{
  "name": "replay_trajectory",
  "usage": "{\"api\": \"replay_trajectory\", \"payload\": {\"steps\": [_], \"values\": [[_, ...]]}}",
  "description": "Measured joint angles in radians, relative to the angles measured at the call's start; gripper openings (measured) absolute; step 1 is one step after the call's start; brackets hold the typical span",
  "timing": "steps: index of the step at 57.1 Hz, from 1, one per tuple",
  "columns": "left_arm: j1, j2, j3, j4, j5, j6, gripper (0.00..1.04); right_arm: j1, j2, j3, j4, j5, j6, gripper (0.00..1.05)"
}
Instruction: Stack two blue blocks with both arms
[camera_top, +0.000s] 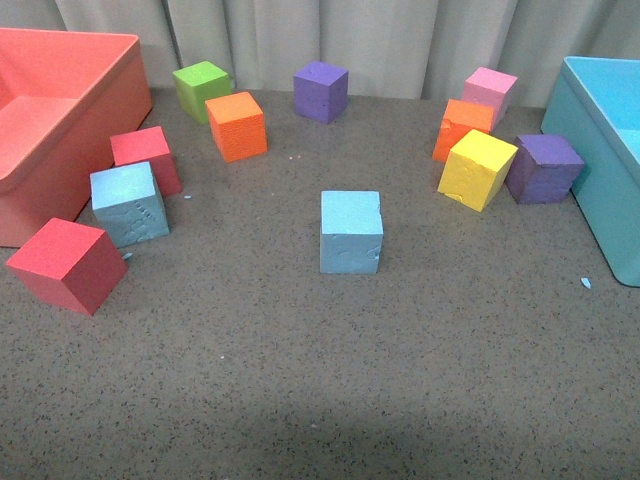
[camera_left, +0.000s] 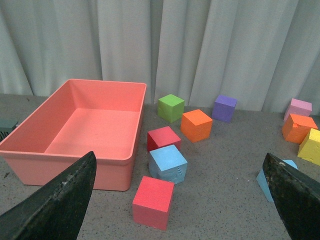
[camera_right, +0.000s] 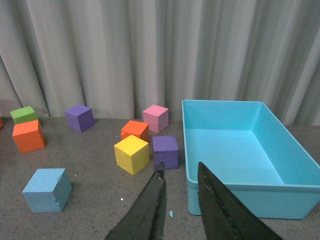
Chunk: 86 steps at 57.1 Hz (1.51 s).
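One pale blue block stands alone in the middle of the grey table. The other blue block sits at the left between two red cubes. Neither arm shows in the front view. In the left wrist view my left gripper is open, fingers wide apart, held above the table; the left blue block lies ahead between them and the middle blue block is half hidden behind one finger. My right gripper is partly open, holding nothing, beside the turquoise bin, and the middle blue block lies far off to its side.
A salmon bin stands at the left, a turquoise bin at the right. Red cubes sit at the left; green, orange and purple cubes ring the back. Pink, orange, yellow and purple cubes cluster right.
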Motion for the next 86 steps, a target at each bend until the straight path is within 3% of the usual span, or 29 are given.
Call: {"api": "replay_trajectory", "payload": {"steps": [20, 27, 42, 48, 63, 86], "values": [[0.003, 0.007, 0.003, -0.011, 0.01, -0.008, 0.98, 0.0, -0.001, 0.0, 0.0, 0.0, 0.0, 0.97], [0.008, 0.185, 0.074, -0.193, 0.072, -0.079, 0.98, 0.0, -0.001, 0.0, 0.0, -0.001, 0.0, 0.95], [-0.028, 0.85, 0.275, 0.183, 0.086, -0.107, 0.98, 0.0, -0.002, 0.0, 0.0, 0.0, 0.0, 0.95], [-0.031, 1.131, 0.427, 0.211, 0.102, -0.106, 0.98, 0.0, -0.002, 0.0, -0.001, 0.0, 0.0, 0.95], [-0.019, 1.704, 0.867, 0.006, 0.096, -0.13, 0.98, 0.0, -0.002, 0.0, -0.001, 0.0, 0.0, 0.95], [-0.012, 1.999, 1.223, -0.222, 0.071, -0.153, 0.98, 0.0, -0.002, 0.0, -0.001, 0.0, 0.0, 0.95]]}}
